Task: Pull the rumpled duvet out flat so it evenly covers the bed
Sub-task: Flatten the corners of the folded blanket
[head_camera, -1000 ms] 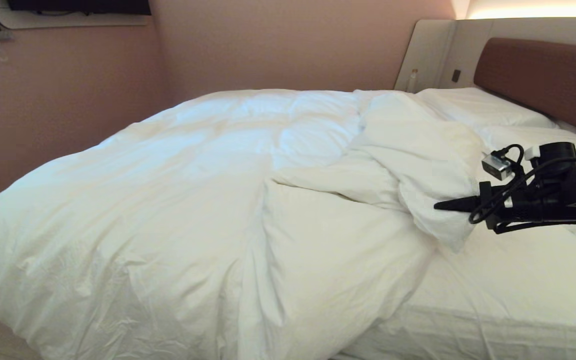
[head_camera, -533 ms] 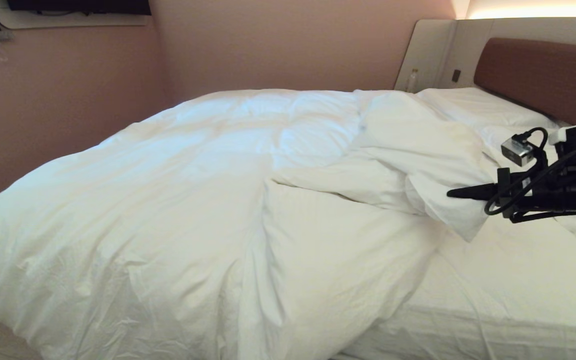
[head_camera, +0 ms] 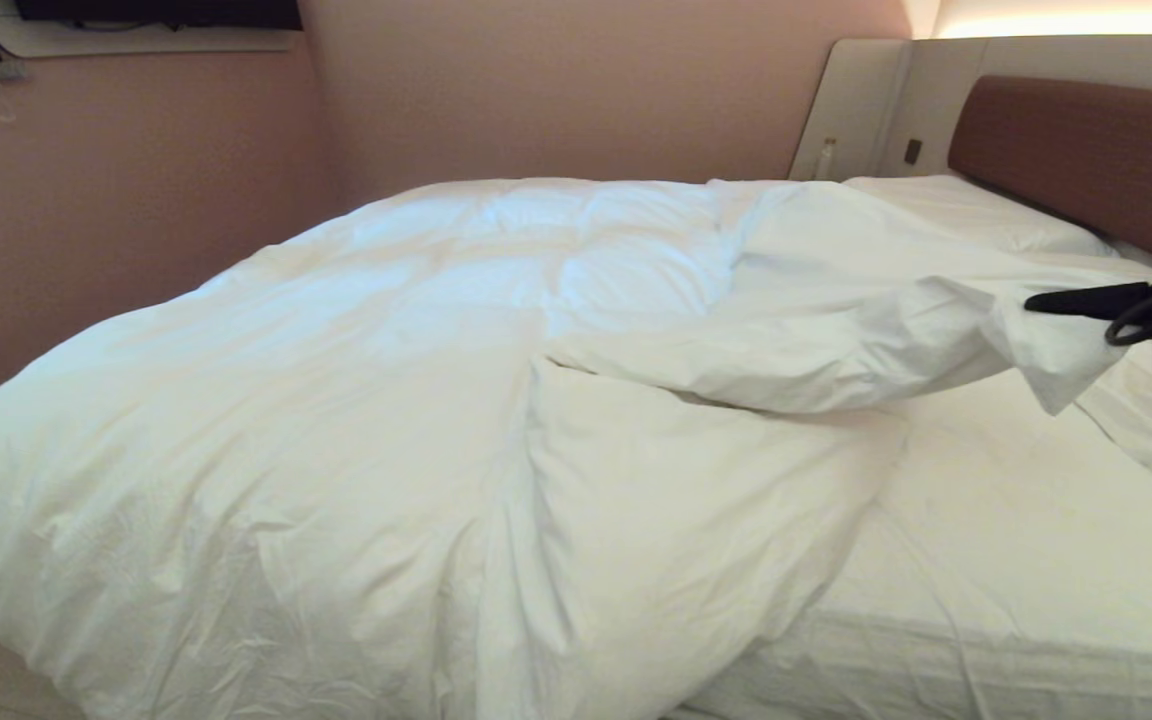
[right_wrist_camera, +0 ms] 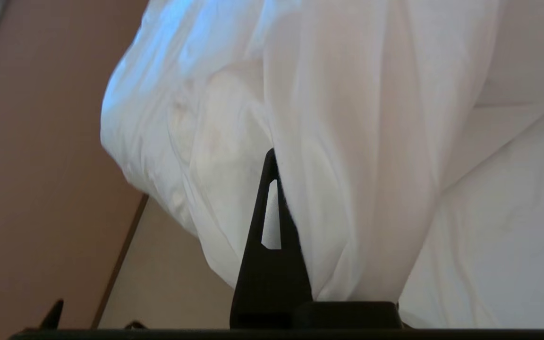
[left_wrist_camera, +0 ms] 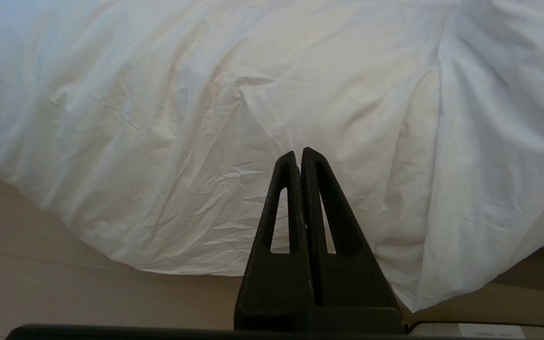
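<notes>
Right gripper (head_camera: 1036,302) sits at the far right edge of the head view, near the headboard (head_camera: 1086,150), fingers clamped on a corner of the duvet (head_camera: 386,400) and holding it raised off the mattress. In the right wrist view only one black finger (right_wrist_camera: 267,245) shows – cloth drapes over the other side. The duvet covers most of the bed (head_camera: 1036,560) on the robot's left side and hangs over the near edge; toward the right it is folded back, leaving bare fitted sheet (head_camera: 1036,520) exposed. A pillow (head_camera: 966,215) lies by the headboard. Left gripper (left_wrist_camera: 299,156) hangs low beside the bed, fingers pressed together on nothing – tips in front of the duvet's overhang, above the floor (left_wrist_camera: 40,283).
</notes>
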